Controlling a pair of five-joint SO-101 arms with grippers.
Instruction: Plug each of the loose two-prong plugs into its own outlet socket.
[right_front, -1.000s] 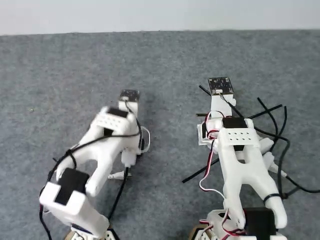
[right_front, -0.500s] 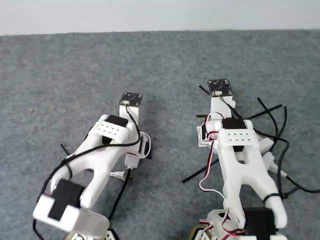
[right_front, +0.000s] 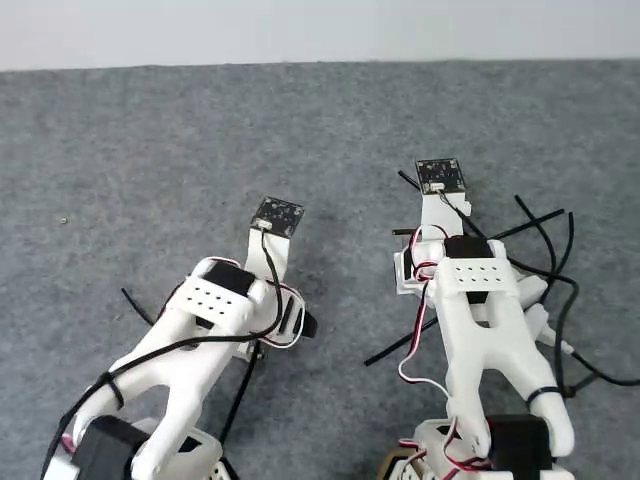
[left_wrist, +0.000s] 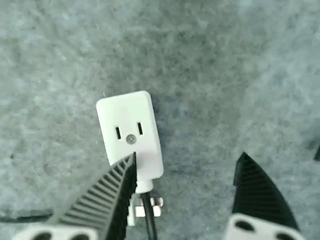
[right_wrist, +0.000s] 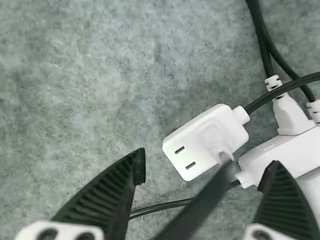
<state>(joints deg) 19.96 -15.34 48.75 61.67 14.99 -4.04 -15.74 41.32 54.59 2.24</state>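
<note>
Left gripper (left_wrist: 188, 159) is shown with its jaws spread wide above the grey carpet (left_wrist: 240, 75), nothing being held between them. A white outlet socket (left_wrist: 129, 131) is laid flat on the carpet with its two slots and round screw head facing up. It is placed to one side of the jaw gap rather than within it, and its cord end is overlapped by the tip of the ribbed finger (left_wrist: 107, 195). Whether finger and socket touch cannot be told. A black cord (left_wrist: 148, 226) is seen leaving that end of the socket, just beside the ribbed finger. Right gripper (right_wrist: 205, 167) is likewise shown wide open and empty. A second outlet socket (right_wrist: 200, 142) is laid on the carpet at a slant in the space between the two fingers, apart from both, with its two slots turned up. Part of this socket is crossed by a blurred dark cable (right_wrist: 200, 207) that hangs nearer the camera. Just beside the socket's cord end a white block (right_wrist: 285, 152) is seen, and near it a white plug (right_wrist: 289, 114) with black leads (right_wrist: 264, 45) running away over the carpet. In the high view the left arm (right_front: 190, 350) and the right arm (right_front: 480, 310) are bent low over the carpet side by side, well apart, and loose black cables (right_front: 555, 250) are looped on the carpet beside the right arm.
</note>
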